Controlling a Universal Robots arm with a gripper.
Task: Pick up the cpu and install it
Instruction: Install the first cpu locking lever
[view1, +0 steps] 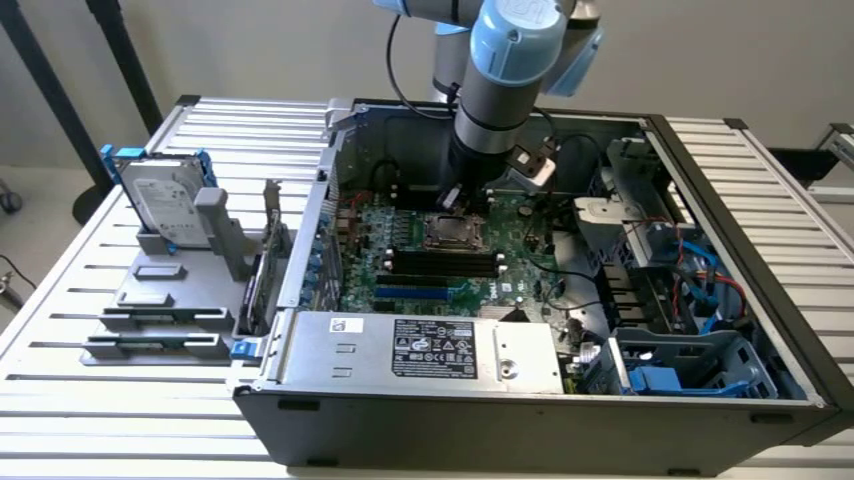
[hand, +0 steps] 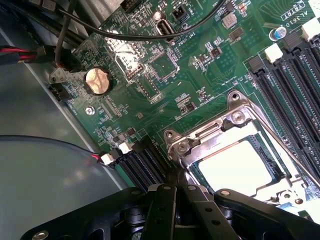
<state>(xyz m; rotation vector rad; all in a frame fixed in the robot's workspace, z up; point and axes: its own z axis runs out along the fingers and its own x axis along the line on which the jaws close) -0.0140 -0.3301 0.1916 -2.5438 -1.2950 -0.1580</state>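
Observation:
The green motherboard (view1: 441, 250) lies inside the open computer case (view1: 534, 400). Its metal cpu socket frame (hand: 220, 127) surrounds a pale, shiny square (hand: 235, 167) that looks like the cpu's metal top lying flat in the socket. My gripper (hand: 176, 186) hangs right at the socket's edge, its two black fingers (hand: 160, 205) pressed together with nothing visible between them. In the exterior view the gripper (view1: 461, 203) sits low over the socket (view1: 454, 232) at the end of the arm (view1: 501, 90).
Black memory slots (hand: 290, 100) run beside the socket, and more connectors (hand: 142, 160) lie on its other side. A coin battery (hand: 97, 81) and black cables (hand: 150, 35) are nearby. An upright silver drive with blue brackets (view1: 163, 200) stands on the table at the exterior view's left.

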